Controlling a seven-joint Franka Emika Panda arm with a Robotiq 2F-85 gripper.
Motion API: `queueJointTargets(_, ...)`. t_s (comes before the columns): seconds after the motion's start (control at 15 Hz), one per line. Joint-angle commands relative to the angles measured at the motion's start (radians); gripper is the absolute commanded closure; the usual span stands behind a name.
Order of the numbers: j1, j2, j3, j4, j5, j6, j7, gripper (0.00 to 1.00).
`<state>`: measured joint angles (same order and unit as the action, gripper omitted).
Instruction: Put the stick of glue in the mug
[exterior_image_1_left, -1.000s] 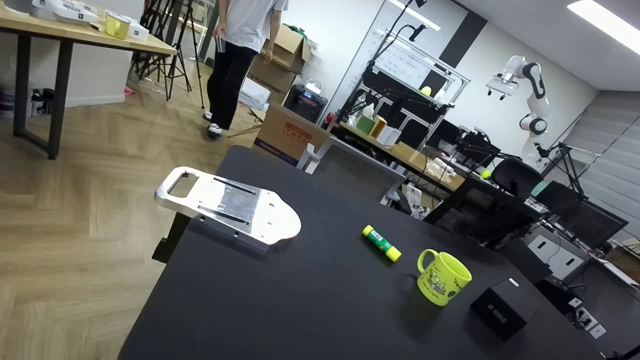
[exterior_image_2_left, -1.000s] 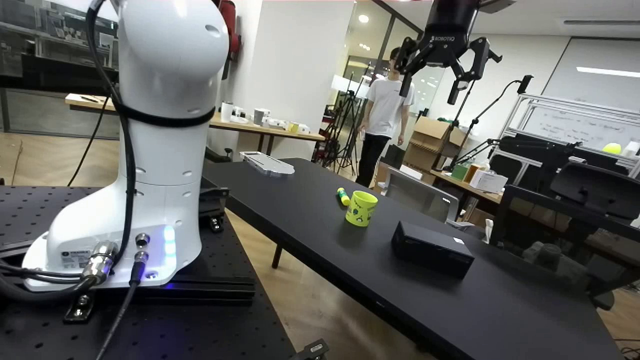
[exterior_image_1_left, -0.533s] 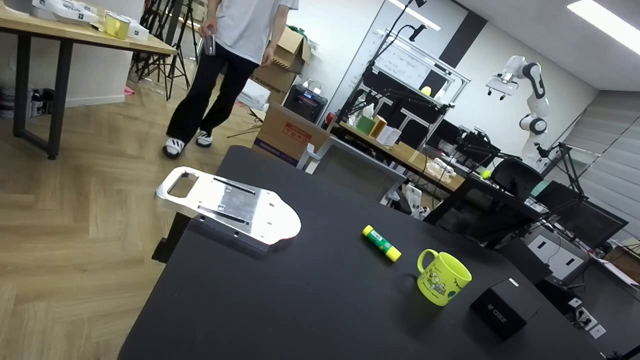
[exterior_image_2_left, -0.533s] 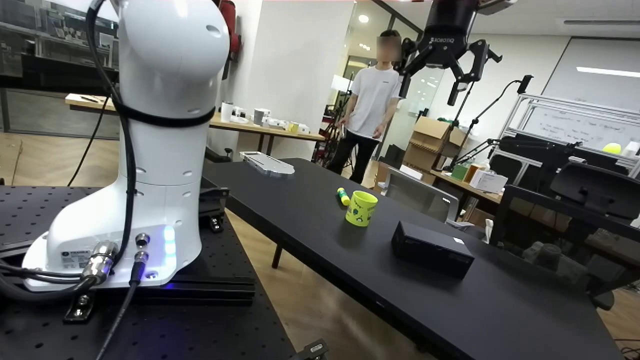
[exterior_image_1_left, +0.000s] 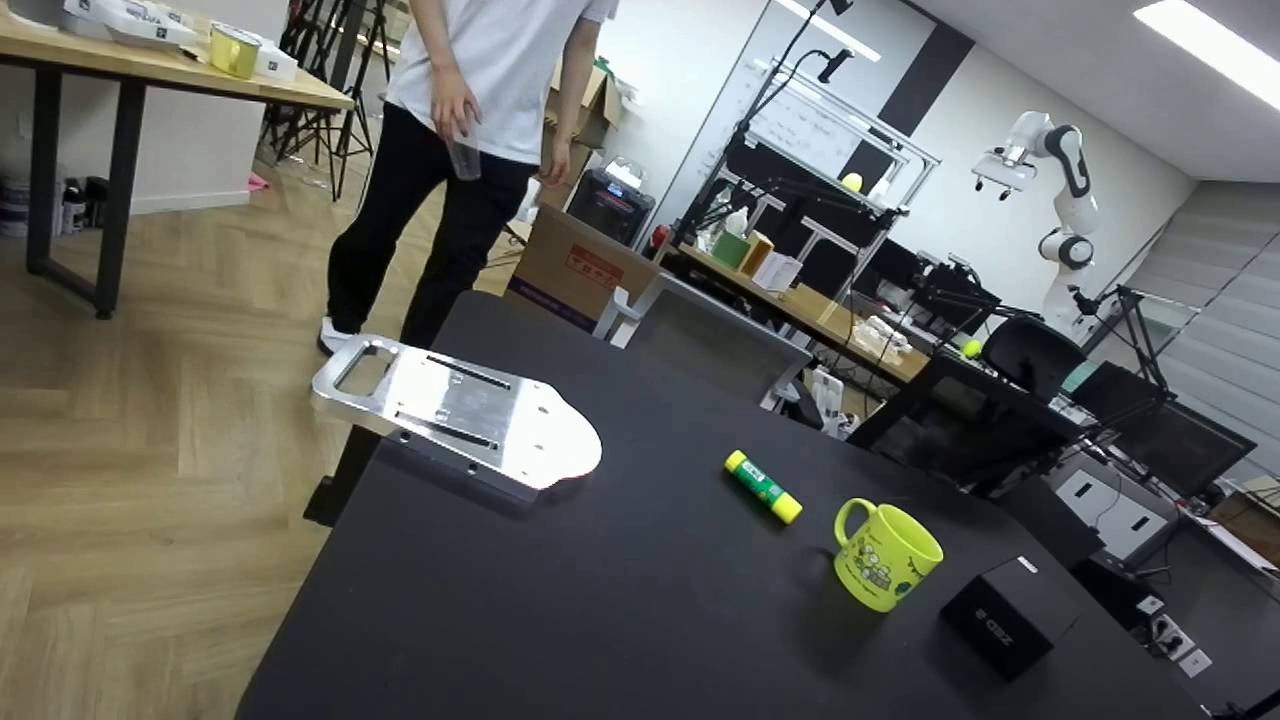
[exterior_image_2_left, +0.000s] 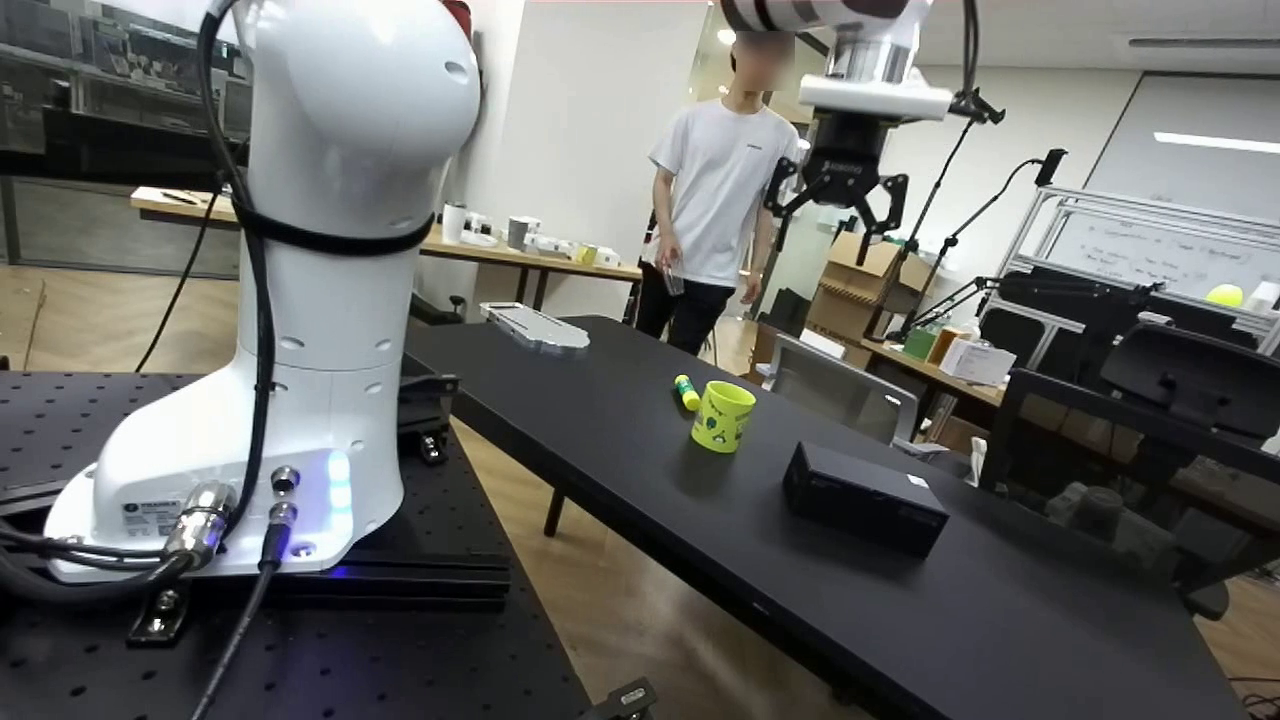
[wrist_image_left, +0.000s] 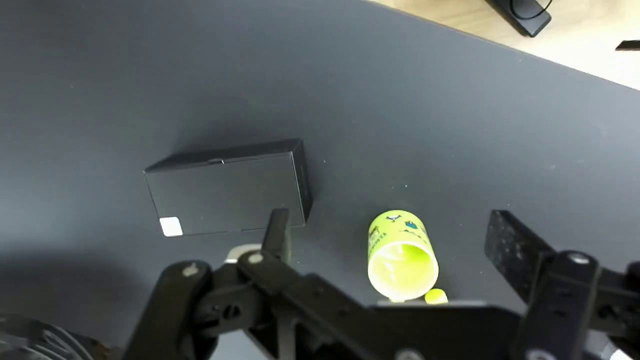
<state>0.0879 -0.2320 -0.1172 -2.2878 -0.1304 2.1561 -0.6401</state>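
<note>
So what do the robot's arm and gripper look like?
The arm is mostly white and rounded, with a black strap, a black cable and a blue light on its base. The gripper is black, with two angular, jointed fingers.

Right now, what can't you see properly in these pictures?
Glue: in the wrist view, the gripper hides all but a yellow end.
Glue's print: too small to read in both exterior views.
Mug: in both exterior views, its wall hides the inside bottom.
Arm: in an exterior view, the picture's top edge cuts off its middle.
Person: in an exterior view, the face is blurred.
</note>
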Motion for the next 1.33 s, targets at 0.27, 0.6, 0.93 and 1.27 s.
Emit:
queueJointTargets(0.27, 0.071, 0.303, 0.2, 0.192, -0.03, 0.145, -0.032, 0.0)
queueJointTargets(0.6, 0.066, 0.343, 0.249, 0.199, -0.045, 0.137, -0.007, 0.0)
queueJointTargets(0.93, 0.061, 0.358, 0.247, 0.217, -0.049, 0.13, -0.007, 0.0)
queueJointTargets(1.27, 0.067, 0.519, 0.248, 0.353, -0.095, 0.274, 0.001, 0.0)
